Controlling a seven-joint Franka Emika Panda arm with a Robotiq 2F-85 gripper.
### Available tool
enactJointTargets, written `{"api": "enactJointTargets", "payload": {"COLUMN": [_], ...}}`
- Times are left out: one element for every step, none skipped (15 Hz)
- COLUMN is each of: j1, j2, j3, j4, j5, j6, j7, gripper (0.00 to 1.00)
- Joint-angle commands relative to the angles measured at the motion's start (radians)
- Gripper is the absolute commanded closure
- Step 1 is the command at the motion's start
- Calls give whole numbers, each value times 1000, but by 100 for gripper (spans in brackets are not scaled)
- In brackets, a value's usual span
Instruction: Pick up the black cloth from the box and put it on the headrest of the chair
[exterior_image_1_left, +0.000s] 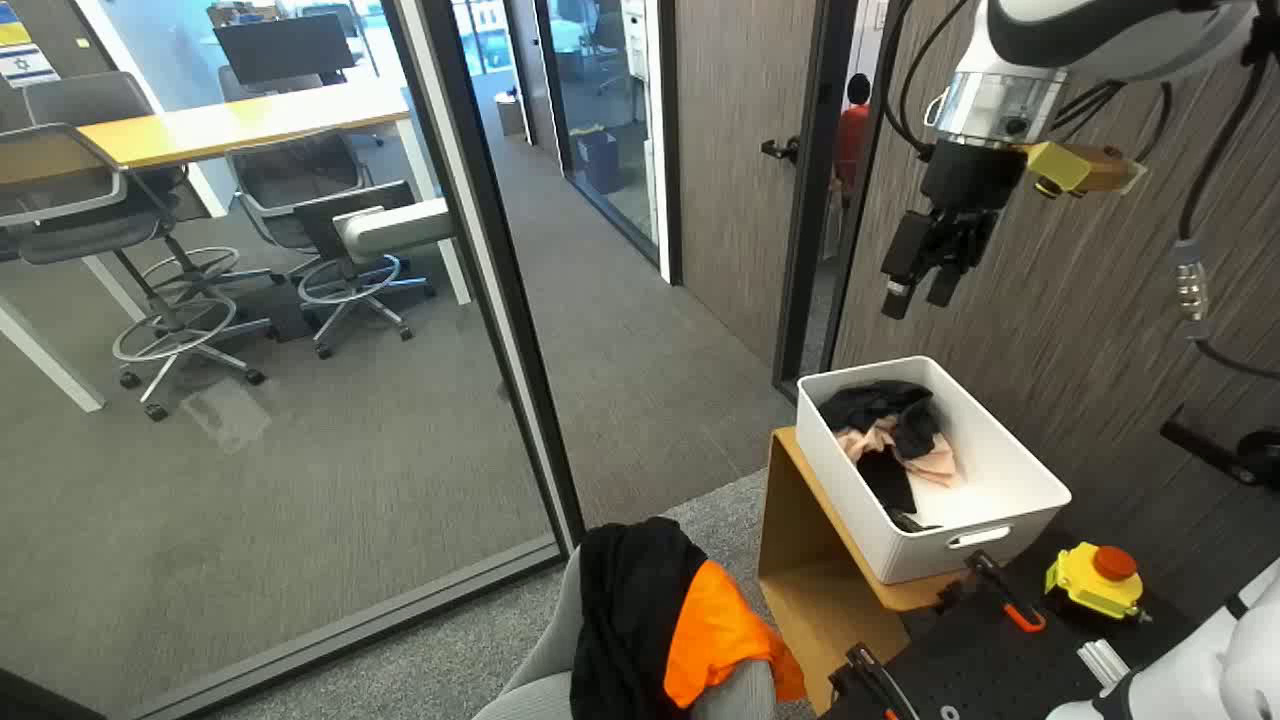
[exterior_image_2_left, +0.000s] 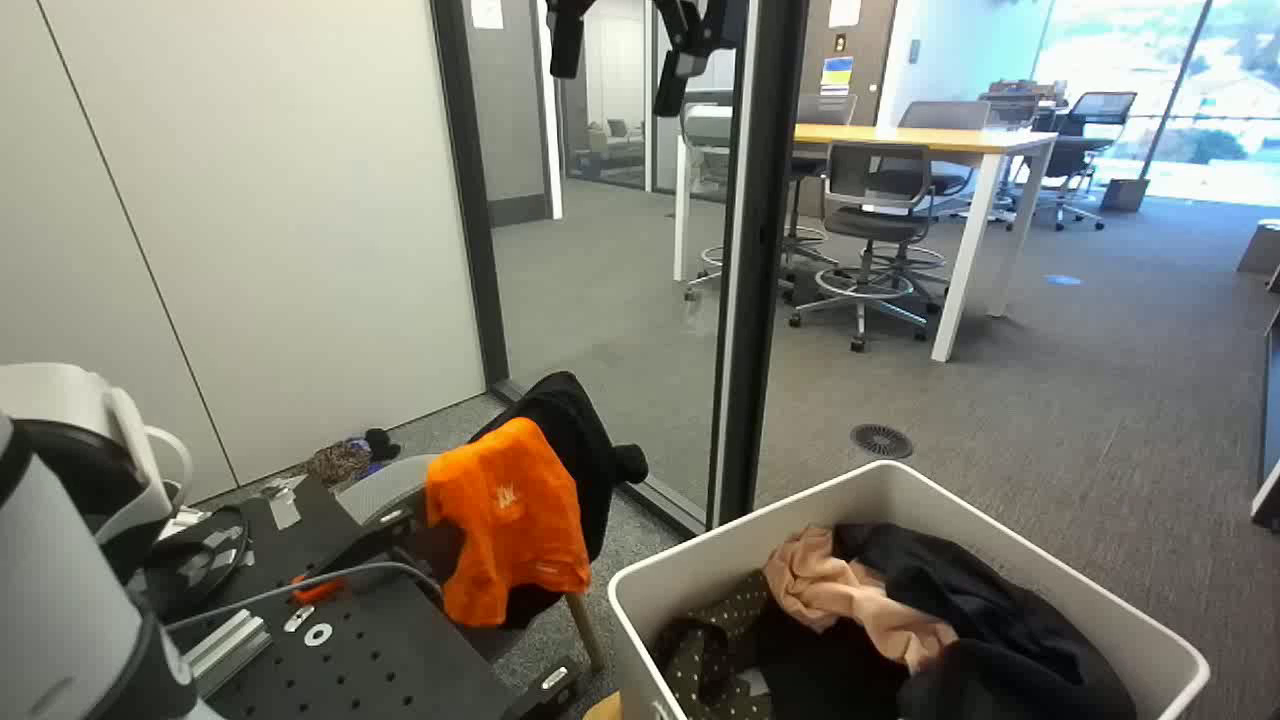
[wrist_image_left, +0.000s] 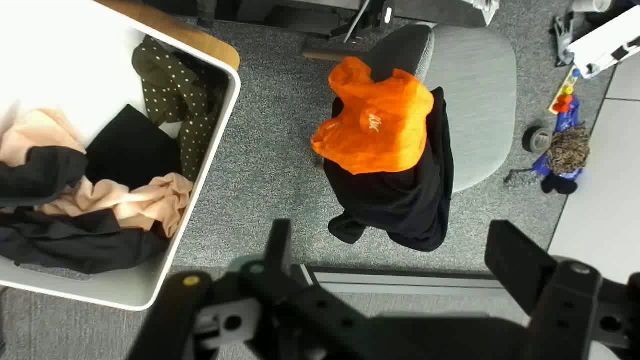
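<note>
The white box (exterior_image_1_left: 840, 475) holds black cloth (exterior_image_1_left: 880, 400) bunched with peach cloth; the black cloth also shows in an exterior view (exterior_image_2_left: 1000, 610) and the wrist view (wrist_image_left: 85, 245). Which dark pieces belong together cannot be told. The grey chair (exterior_image_1_left: 540, 695) stands beside the box; in the wrist view its seat (wrist_image_left: 480, 100) shows. Its back is draped with another black cloth (exterior_image_1_left: 635, 610) and an orange cloth (exterior_image_1_left: 720, 635), hiding the headrest. My gripper (exterior_image_1_left: 920, 293) is open and empty, high above the box; its spread fingers show in the wrist view (wrist_image_left: 390, 232).
The box stands on a wooden stand (exterior_image_1_left: 815, 590) beside a black perforated table (exterior_image_2_left: 380, 650). A yellow unit with a red button (exterior_image_1_left: 1095, 580) sits near the box. A glass wall frame (exterior_image_2_left: 755, 300) rises behind the chair. A dotted cloth (wrist_image_left: 172, 85) lies in the box.
</note>
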Motion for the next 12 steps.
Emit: {"api": "enactJointTargets", "payload": {"j1": [-23,-22,-22,-22,-22,-22,-22,-23,-29,-34,-40,-45], "j2": [3,1,-1,-3,-3,-3,-3,5,18,34,55,71], "j3": [18,18,18,18,18,18,18,19,27,37,50,56], "j4": [6,11,14,16,16,16,16,14,10,5,-4,-15], "j5": [9,9,9,9,9,9,9,8,0,-10,-26,-30], "j6": [-3,-3,-3,-3,-3,-3,-3,6,24,52,99,149], "j7": [-9,-9,-9,-9,-9,-9,-9,-9,6,22,38,56], "gripper": [0,0,0,0,0,0,0,0,0,0,0,0]}}
